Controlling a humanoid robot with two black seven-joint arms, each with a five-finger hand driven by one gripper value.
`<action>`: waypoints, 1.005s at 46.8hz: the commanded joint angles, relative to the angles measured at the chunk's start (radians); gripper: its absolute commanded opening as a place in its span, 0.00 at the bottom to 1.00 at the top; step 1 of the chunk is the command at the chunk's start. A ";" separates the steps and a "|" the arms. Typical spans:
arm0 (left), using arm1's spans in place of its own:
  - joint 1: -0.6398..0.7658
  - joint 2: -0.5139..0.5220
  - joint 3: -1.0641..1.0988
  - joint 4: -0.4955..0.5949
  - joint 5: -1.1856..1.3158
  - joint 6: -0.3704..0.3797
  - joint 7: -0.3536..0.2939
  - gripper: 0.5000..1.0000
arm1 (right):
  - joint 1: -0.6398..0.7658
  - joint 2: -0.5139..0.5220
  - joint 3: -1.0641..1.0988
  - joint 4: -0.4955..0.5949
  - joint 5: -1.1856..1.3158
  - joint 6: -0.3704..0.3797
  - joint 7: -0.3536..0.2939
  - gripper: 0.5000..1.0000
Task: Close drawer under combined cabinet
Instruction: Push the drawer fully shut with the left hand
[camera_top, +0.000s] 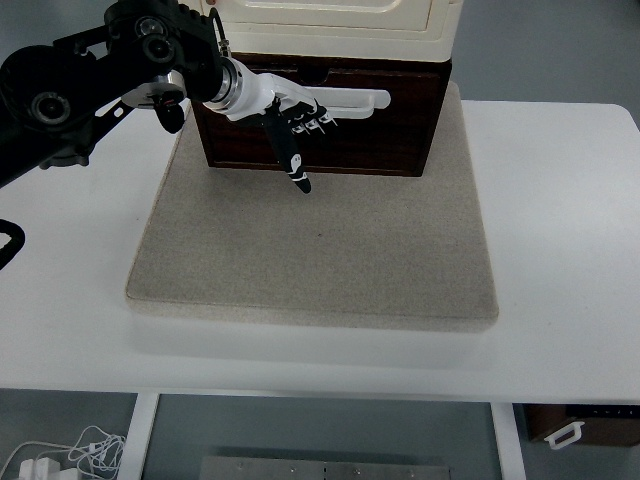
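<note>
A cream cabinet (340, 25) stands at the back of a grey mat (320, 250). Under it sits a dark brown drawer (390, 135) with a white bar handle (350, 98). The drawer front appears about flush with the cabinet base. My left hand (298, 135) comes in from the upper left on a black arm (90, 75). Its white palm rests against the drawer front at the handle's left end. The fingers are relaxed and hold nothing, with one black finger pointing down toward the mat.
The mat lies on a white table (570, 250). A black object (8, 245) pokes in at the left edge. Cables and a white plug (60, 455) lie on the floor below the table's front edge.
</note>
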 joint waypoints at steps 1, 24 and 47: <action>0.002 -0.002 -0.006 0.015 0.004 0.000 0.000 0.99 | 0.000 0.000 0.000 0.000 0.000 0.000 0.000 0.90; 0.005 -0.001 -0.012 0.017 -0.010 -0.015 0.000 0.99 | 0.000 0.000 0.000 0.000 0.000 0.000 0.000 0.90; 0.055 -0.059 -0.235 -0.086 -0.073 -0.085 -0.108 0.99 | 0.000 0.000 0.000 0.000 0.000 0.000 0.000 0.90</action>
